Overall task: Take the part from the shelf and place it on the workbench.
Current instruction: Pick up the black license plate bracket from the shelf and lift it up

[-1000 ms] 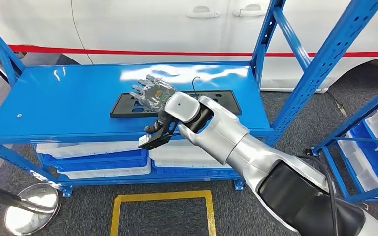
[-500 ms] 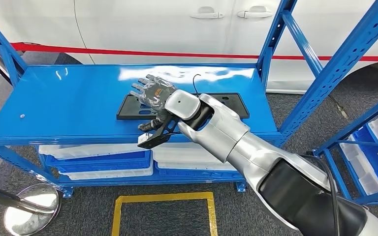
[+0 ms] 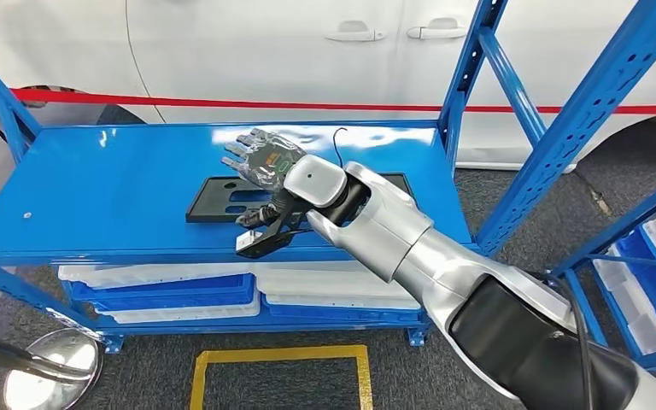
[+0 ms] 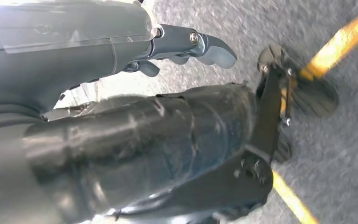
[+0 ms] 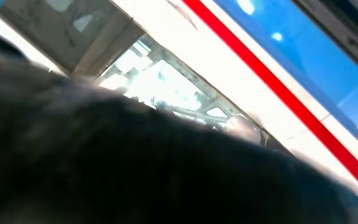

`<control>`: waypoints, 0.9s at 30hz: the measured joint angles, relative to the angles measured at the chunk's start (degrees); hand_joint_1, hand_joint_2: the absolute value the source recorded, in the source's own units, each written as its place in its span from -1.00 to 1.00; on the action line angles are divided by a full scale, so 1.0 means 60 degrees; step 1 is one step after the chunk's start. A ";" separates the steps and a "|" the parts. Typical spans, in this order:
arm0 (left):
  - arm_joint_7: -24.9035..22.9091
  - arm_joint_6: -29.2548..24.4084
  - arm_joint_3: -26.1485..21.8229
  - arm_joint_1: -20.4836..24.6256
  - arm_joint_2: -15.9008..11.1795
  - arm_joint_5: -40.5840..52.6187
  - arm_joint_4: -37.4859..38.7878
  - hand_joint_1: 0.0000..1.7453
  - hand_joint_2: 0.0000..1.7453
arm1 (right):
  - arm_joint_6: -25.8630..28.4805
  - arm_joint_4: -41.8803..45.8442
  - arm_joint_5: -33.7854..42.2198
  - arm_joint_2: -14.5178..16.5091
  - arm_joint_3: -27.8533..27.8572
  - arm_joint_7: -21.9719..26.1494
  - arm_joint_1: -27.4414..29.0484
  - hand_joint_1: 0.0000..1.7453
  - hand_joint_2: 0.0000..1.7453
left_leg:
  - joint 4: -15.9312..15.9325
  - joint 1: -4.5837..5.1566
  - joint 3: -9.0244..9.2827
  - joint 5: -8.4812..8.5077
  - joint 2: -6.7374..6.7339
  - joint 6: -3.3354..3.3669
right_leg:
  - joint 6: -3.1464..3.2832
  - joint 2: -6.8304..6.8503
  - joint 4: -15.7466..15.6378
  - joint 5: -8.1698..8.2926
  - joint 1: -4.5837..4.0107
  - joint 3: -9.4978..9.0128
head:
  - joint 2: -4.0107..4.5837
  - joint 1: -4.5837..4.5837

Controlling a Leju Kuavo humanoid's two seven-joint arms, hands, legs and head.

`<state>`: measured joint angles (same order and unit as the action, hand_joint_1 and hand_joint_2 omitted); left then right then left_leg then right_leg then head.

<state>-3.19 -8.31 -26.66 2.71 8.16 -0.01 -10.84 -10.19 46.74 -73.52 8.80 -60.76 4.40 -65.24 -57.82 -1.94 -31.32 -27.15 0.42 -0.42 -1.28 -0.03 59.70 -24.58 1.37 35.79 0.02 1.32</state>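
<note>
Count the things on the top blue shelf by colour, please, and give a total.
Black: 1, the flat part, with the right robot hand over it.
Blue: 0, apart from the shelf itself.
Total: 1

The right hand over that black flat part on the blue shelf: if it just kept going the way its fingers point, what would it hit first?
Probably nothing on the shelf: past the right hand lies bare blue shelf top, then the white car beyond, though depth is unclear.
</note>
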 joint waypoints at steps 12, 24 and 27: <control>-0.0008 0.0094 -0.0068 -0.0041 -0.0014 0.0115 -0.0006 -1.00 -1.00 | -0.0013 -0.0065 0.0228 0.0036 -0.0159 -0.0004 -0.0014 -1.00 -1.00 | -0.1578 0.0168 -0.1657 0.0658 -0.0039 0.0122 | 0.0685 -0.0093 -0.0100 -0.0705 -0.0278 -0.0874 | 0.0001 0.0003; 0.0002 0.0342 -0.0197 -0.0021 -0.0055 0.0086 0.0000 -1.00 -1.00 | -0.0284 -0.0075 0.0544 0.0064 -0.0276 0.0107 -0.0125 -1.00 -1.00 | -0.0180 0.0318 -0.1068 0.0815 0.0000 0.0253 | 0.0483 -0.0059 -0.0210 -0.0973 -0.0321 -0.1048 | 0.0000 0.0016; 0.0082 0.0334 -0.0203 -0.0017 -0.0052 0.0108 0.0000 -1.00 -1.00 | -0.0343 -0.0075 0.0730 0.0064 -0.0280 0.0104 -0.0139 -1.00 -0.50 | -0.0177 0.0318 -0.1061 0.0810 0.0000 0.0255 | 0.0481 -0.0055 -0.0234 -0.0970 -0.0320 -0.1055 | 0.0001 0.0017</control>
<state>-2.69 -6.31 -27.88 2.61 7.85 0.64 -10.84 -12.25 46.29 -69.14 9.18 -62.44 5.03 -66.07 -58.88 -0.04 -37.68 -22.29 0.42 1.11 1.61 -0.36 58.29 -30.40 -0.55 29.46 0.03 1.42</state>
